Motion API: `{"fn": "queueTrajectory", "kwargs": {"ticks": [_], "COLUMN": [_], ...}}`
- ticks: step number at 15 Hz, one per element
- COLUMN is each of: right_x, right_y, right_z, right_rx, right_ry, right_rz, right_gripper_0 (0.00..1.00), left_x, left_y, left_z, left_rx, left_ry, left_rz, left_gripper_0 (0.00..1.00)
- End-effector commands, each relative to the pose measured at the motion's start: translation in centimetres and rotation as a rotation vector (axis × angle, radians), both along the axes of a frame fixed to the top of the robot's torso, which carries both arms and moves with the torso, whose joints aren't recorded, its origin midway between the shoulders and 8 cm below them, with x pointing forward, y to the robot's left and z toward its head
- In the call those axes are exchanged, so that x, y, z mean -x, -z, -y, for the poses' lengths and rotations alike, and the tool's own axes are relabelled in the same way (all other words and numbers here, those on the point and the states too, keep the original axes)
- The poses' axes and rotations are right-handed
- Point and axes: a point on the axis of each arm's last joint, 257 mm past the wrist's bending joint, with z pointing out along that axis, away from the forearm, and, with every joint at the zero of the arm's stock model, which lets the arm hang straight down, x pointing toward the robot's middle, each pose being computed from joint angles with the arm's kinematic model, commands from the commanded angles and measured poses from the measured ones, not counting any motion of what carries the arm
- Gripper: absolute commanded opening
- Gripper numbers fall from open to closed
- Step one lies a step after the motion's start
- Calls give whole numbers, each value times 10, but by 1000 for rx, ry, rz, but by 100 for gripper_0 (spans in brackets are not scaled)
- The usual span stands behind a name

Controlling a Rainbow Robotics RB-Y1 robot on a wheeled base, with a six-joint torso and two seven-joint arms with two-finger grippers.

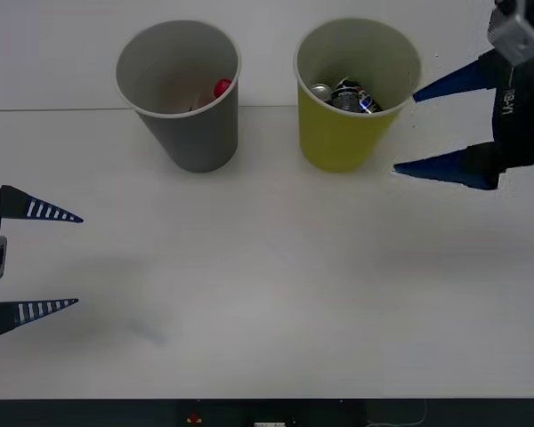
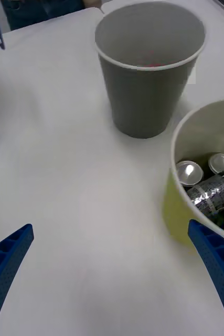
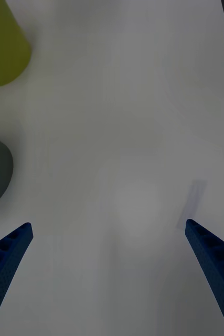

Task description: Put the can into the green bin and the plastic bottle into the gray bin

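Observation:
The green bin [image 1: 338,142] stands at the back right of the table, and in the right wrist view the green bin [image 2: 177,215] is close by. Inside it a can [image 1: 321,91] shows its shiny silver top beside a dark can [image 1: 352,96] lying across. The gray bin [image 1: 191,133] stands to its left; a red cap [image 1: 222,87] shows inside, with the plastic bottle's body hidden by the wall. My right gripper [image 1: 406,132] is open, just right of the green bin, holding nothing. My left gripper [image 1: 78,261] is open and empty at the table's left edge.
In the right wrist view the gray bin [image 2: 143,100] stands beyond the green bin, where two silver can tops [image 2: 189,171] show. The left wrist view shows bare white table [image 3: 122,131] with the feet of both bins off to one side.

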Motion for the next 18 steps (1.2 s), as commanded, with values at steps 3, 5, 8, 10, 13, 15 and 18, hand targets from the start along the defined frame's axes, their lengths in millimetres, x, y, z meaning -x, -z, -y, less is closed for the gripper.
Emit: {"fn": "queueTrajectory", "kwargs": {"ticks": [3, 5, 8, 10, 13, 15, 18], "right_x": [57, 71, 82, 84, 81, 79, 81], "right_y": [46, 63, 83, 94, 106, 113, 122], "right_z": [14, 19, 30, 37, 48, 54, 60], "right_rx": [71, 95, 131, 151, 154, 149, 165], "right_ry": [-93, -121, -155, -163, -167, -163, -156], "right_rz": [14, 13, 26, 34, 45, 46, 34], "right_gripper_0": [100, 100, 100, 100, 100, 100, 100], "left_x": [0, 0, 0, 0, 0, 0, 0], "left_y": [0, 0, 0, 0, 0, 0, 0], "left_z": [0, 0, 0, 0, 0, 0, 0], "left_rx": [0, 0, 0, 0, 0, 0, 0], "left_ry": [0, 0, 0, 0, 0, 0, 0], "left_rz": [0, 0, 0, 0, 0, 0, 0], "left_gripper_0": [100, 100, 100, 100, 100, 100, 100]}}
